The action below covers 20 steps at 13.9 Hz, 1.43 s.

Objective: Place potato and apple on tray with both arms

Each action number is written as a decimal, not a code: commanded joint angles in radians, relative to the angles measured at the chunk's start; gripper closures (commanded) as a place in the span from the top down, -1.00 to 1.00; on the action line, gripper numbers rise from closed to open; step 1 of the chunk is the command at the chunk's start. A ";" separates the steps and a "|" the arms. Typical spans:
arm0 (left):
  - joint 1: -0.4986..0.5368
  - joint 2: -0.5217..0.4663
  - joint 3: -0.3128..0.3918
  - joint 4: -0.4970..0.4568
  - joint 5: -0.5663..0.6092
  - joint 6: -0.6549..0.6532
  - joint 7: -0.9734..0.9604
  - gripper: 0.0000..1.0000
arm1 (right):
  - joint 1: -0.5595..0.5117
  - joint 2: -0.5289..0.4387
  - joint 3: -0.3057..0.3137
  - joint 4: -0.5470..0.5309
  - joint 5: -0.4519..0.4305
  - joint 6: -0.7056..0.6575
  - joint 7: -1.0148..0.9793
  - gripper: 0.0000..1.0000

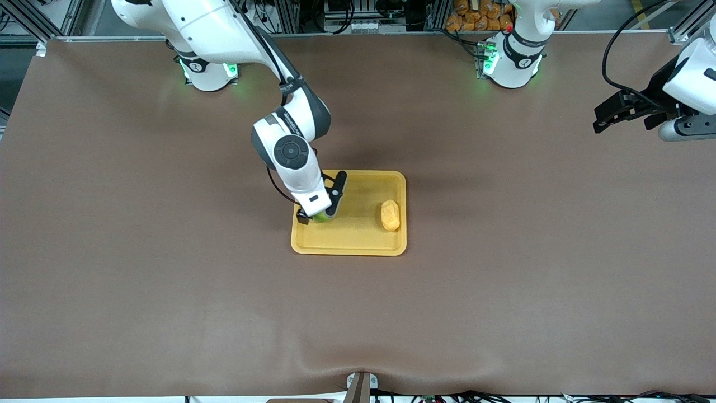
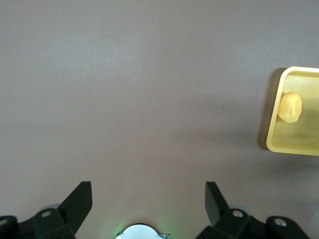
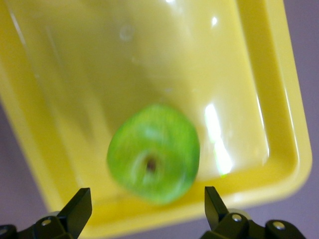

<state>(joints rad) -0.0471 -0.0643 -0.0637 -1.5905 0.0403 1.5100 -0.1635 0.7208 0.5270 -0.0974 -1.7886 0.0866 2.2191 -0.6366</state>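
Now, apple point(image 3: 153, 153): round, glossy green, on tray point(image 1: 358, 242), 9 o'clock of potato point(image 1: 390, 215).
Right gripper point(image 1: 320, 215): jaws wide around apple.
Left gripper point(image 2: 148, 199): wide, waiting.

brown table cover point(image 1: 168, 252), orange items point(image 1: 475, 14) at table's edge

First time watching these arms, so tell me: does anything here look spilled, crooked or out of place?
Nothing stands out. The potato and the apple both lie on the tray, which sits square on the table. The right gripper is open over the apple; the left gripper waits open at its end.
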 commanded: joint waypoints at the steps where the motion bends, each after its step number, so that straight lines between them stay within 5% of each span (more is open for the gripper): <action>1: -0.001 -0.009 0.010 -0.014 -0.020 -0.002 0.001 1.00 | -0.021 -0.096 0.005 -0.018 0.004 -0.117 0.093 1.00; 7: 0.023 -0.017 0.012 -0.008 -0.020 -0.004 0.007 1.00 | -0.208 -0.208 0.005 0.011 -0.004 -0.295 0.100 1.00; 10: 0.023 -0.022 0.012 -0.009 -0.020 -0.005 -0.001 1.00 | -0.319 -0.206 0.004 0.122 -0.005 -0.467 0.081 1.00; 14: 0.024 -0.022 0.010 -0.009 -0.020 -0.016 -0.004 1.00 | -0.484 -0.194 0.007 0.231 0.011 -0.493 0.083 1.00; 18: 0.023 -0.022 0.002 -0.006 -0.007 -0.016 0.015 1.00 | -0.599 -0.196 0.007 0.307 0.011 -0.515 -0.266 1.00; 20: 0.023 -0.022 0.002 -0.005 -0.008 -0.019 0.015 1.00 | -0.639 -0.208 0.004 0.311 0.010 -0.544 -0.282 1.00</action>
<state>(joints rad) -0.0284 -0.0685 -0.0587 -1.5969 0.0403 1.5082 -0.1634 0.1306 0.3208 -0.1119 -1.5039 0.0866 1.7109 -0.8716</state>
